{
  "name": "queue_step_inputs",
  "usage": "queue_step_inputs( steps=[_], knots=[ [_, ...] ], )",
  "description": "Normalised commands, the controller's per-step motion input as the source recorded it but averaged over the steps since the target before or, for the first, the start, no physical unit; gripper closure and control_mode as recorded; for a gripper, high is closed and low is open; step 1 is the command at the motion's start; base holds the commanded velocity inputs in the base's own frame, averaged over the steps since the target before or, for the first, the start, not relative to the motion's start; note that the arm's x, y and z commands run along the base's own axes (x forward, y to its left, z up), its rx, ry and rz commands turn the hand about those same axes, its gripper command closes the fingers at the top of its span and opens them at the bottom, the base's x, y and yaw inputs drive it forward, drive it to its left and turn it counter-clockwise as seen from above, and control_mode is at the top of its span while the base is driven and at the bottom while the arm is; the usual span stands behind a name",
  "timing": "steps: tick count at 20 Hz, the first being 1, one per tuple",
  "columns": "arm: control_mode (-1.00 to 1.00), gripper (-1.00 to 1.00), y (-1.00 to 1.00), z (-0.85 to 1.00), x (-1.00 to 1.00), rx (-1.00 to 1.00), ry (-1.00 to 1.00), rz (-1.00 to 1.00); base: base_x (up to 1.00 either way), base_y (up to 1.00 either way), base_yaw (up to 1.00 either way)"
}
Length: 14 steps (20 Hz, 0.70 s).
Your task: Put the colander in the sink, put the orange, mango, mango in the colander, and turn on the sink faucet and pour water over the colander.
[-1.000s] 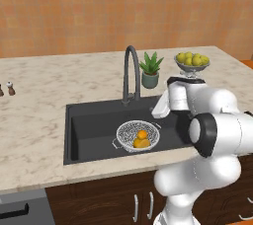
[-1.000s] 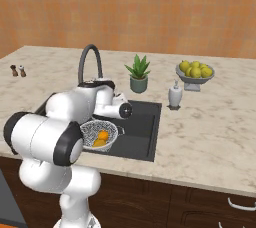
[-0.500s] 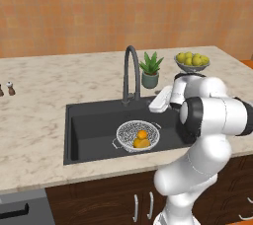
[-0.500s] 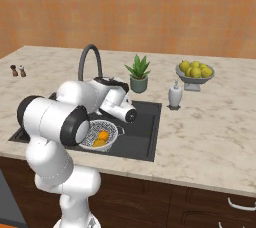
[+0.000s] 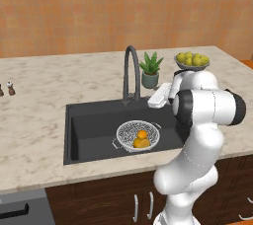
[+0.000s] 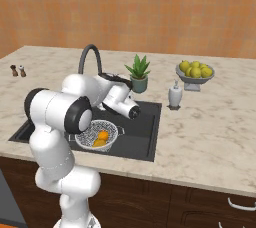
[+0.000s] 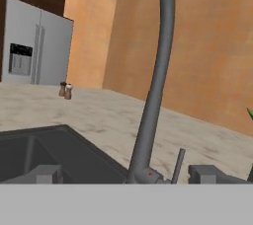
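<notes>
Since the round speckled mesh colander (image 5: 138, 134) is already set in the matte black sink (image 5: 89, 125) with the orange and yellow fruit inside, the wide-open two-finger gripper (image 7: 129, 173) is levelled at the tall dark-grey gooseneck faucet (image 7: 157, 78), whose small lever (image 7: 178, 164) is judged the target.

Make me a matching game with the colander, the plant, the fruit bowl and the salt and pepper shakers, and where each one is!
Things:
1. colander
2. plant
3. fruit bowl
4. shakers

Places:
A. far left on the counter
B. inside the sink
C. far right, at the back of the counter
D. just right of the faucet

Pairs: 1-B, 2-D, 3-C, 4-A
</notes>
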Motion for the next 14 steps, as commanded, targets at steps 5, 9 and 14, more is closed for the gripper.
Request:
queue_step_inputs(
  steps=[5,9,14],
  knots=[
    [-1.0,-1.0,0.0,0.04,0.41,0.0,0.0,0.0,0.0,0.0,0.0],
    [-1.0,-1.0,0.01,0.0,0.46,0.03,0.0,0.0,0.0,0.0,0.0],
    [-1.0,-1.0,0.02,-0.08,0.33,0.06,0.0,0.0,0.0,0.0,0.0]
  ],
)
